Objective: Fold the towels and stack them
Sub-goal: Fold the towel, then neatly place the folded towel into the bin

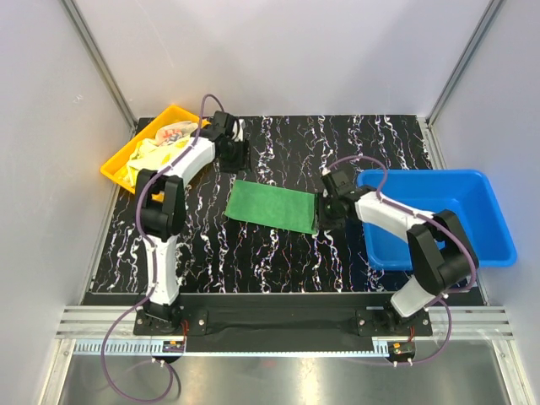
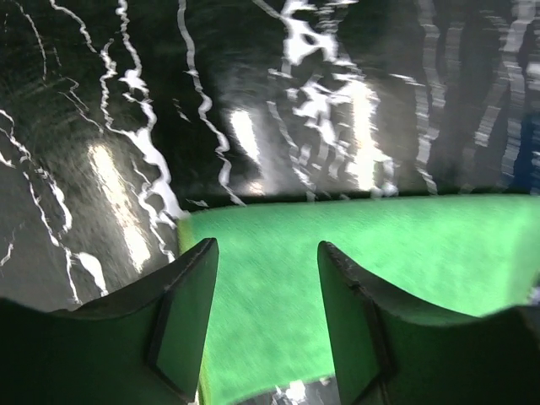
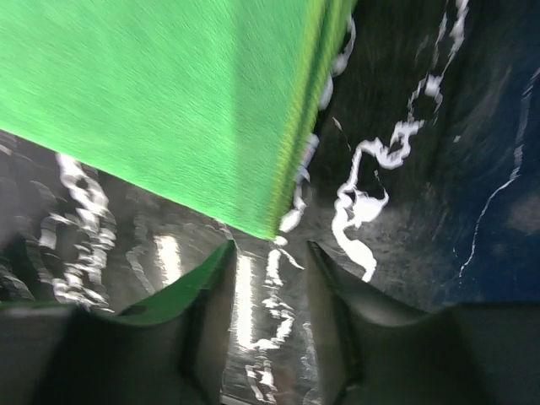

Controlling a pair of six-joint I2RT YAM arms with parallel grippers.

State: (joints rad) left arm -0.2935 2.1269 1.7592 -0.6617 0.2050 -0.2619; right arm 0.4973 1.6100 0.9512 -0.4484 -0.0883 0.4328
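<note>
1. The other towels (image 1: pixel 164 139) lie heaped in the yellow tray (image 1: pixel 114 169) at the table's (image 1: pixel 278 253) far-left corner.
2. The left gripper (image 2: pixel 266 253), jaws apart and empty, hovers near the green towel's (image 1: pixel 270 205) far-left corner.
3. The green towel lies flat mid-table, with its long axis running left to right.
4. The right gripper (image 3: pixel 270 253), jaws apart and empty, sits just beside the green towel's right short edge and looks the nearer of the two.

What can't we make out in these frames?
- Towels in the yellow tray, top view: too small, partly under the left arm; count and folds unclear.
- Green towel: layer count unreadable; both wrist views blurred, cropped.
- Blue bin floor, top view: partly behind the right arm.
</note>
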